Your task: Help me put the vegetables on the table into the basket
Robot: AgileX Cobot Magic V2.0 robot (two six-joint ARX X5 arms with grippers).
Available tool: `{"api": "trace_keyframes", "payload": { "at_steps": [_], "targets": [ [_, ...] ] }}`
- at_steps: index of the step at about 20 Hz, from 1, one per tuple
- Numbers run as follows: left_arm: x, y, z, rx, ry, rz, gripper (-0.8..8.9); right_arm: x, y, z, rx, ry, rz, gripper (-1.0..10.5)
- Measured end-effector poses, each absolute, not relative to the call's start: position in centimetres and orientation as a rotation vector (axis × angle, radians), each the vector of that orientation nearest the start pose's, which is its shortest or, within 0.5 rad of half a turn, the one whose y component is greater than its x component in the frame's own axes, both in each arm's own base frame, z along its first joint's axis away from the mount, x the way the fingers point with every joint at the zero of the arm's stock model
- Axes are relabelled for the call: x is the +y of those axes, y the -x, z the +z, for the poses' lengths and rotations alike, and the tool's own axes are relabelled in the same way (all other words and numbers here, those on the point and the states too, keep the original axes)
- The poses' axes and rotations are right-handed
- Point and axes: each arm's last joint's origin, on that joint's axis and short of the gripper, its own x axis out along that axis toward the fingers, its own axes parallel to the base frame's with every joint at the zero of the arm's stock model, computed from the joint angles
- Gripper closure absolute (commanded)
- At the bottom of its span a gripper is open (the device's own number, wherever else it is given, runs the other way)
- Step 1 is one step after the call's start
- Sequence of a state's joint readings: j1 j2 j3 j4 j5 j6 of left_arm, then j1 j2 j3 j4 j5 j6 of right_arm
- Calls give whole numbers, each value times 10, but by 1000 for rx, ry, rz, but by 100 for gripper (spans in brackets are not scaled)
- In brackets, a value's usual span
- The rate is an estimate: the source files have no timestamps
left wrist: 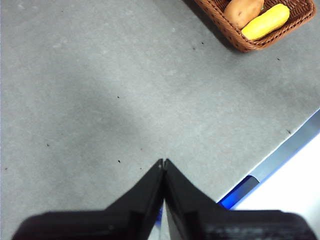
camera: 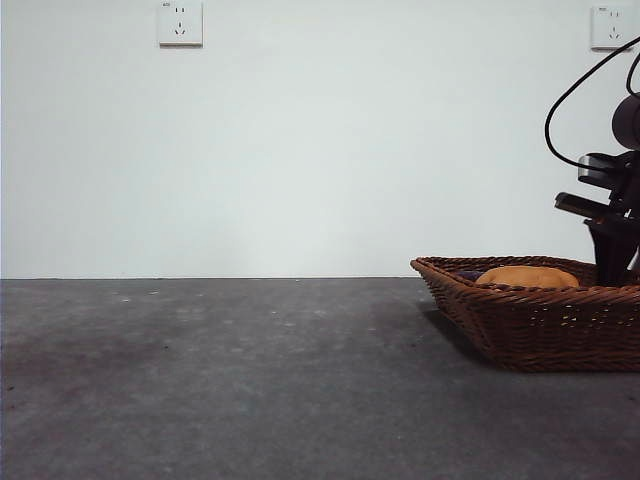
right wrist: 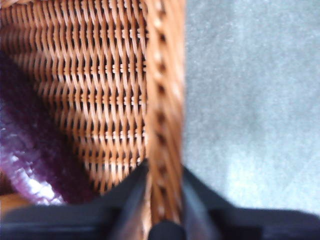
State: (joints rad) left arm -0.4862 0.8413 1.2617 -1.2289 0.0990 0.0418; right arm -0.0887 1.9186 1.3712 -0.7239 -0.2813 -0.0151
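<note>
The left of the bench (camera: pixel 220 380) is bare in the front view. The left claw (left wrist: pixel 163 162) waits above bare bench, jaws pressed together and holding nothing, well apart from the basket (camera: pixel 530 325). At the right the basket stands on the bench with the potato (camera: pixel 527 276) showing above its rim; the left wrist view also shows the corn cob (left wrist: pixel 265 21) lying beside the potato inside. The eggplant (right wrist: pixel 30 150) lies in the basket too. The right claw (right wrist: pixel 162 170) straddles the braided rim, jaws slightly open around the wicker, one inside and one outside. All three vegetables seem in. To finish well, it should probably clear the rim and lift straight up without dragging the basket.
</note>
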Motion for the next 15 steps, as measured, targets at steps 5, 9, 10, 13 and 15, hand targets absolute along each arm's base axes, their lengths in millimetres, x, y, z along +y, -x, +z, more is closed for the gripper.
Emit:
{"api": "trace_keyframes", "payload": {
  "at_steps": [5, 9, 10, 13, 15],
  "targets": [
    [-54, -96, 386, 788, -195, -570, 820, -24, -367, 221, 1140, -182, 164, 689],
    [-54, -96, 386, 787, -198, -571, 820, -21, -333, 280, 1029, -166, 172, 696],
    [-54, -96, 386, 787, -198, -572, 820, -19, -319, 296, 1012, -180, 201, 698],
    [-54, -97, 386, 779, -205, -576, 820, -12, -274, 333, 984, -237, 314, 699],
    [-54, -97, 386, 776, -216, -581, 820, -8, -246, 349, 1002, -254, 343, 756]
  ]
}}
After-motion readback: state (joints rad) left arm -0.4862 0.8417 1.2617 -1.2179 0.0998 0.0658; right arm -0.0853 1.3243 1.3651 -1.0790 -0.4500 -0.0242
